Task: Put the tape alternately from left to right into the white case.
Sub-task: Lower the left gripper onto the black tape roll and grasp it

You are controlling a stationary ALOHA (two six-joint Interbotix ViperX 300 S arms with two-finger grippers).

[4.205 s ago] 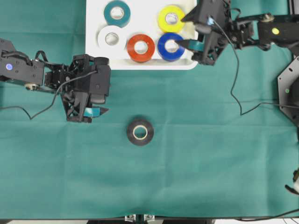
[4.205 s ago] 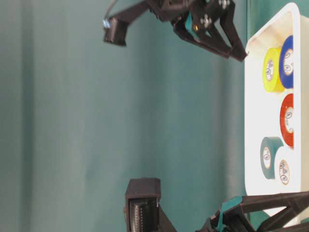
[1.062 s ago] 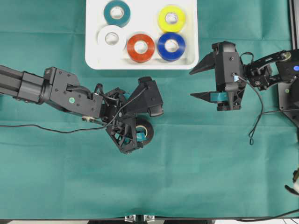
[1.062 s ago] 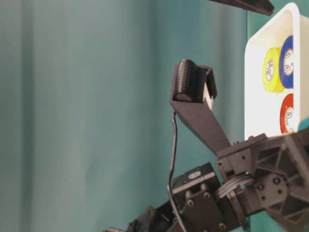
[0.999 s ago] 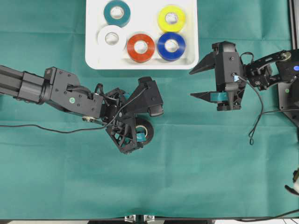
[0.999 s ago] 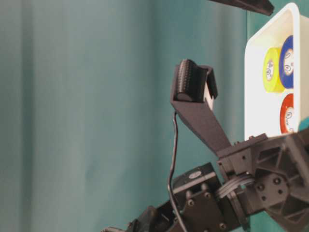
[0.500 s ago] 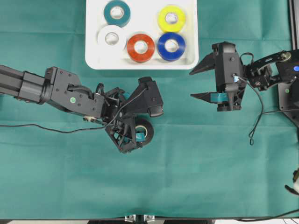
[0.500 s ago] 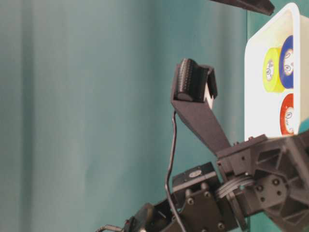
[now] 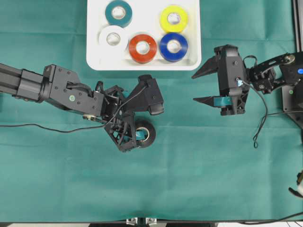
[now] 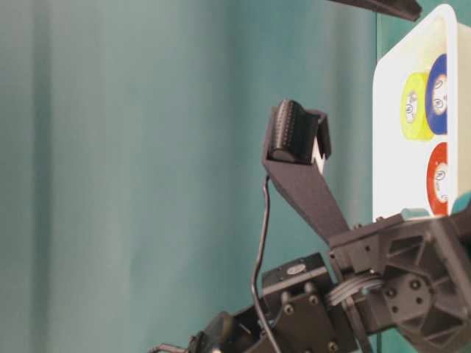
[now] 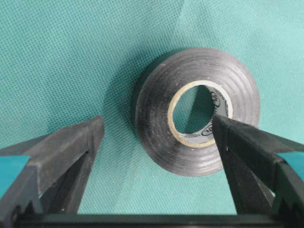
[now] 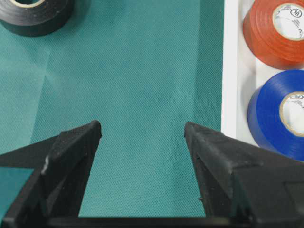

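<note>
The white case at the top holds several tape rolls: teal, white, red-orange, blue and yellow. A black tape roll lies flat on the green cloth below the case. My left gripper hangs open over it. In the left wrist view the black roll has one finger on the cloth at its left and the other finger over the right side of its core. My right gripper is open and empty, right of the case.
Green cloth covers the table. In the right wrist view the case rim runs just right of my open right gripper, with the red-orange roll and blue roll behind it. A cable trails from the left arm.
The left gripper has come from the left onto the black roll, and the right gripper has drawn back out of the case. In the last second the left arm crept slightly toward the case.
</note>
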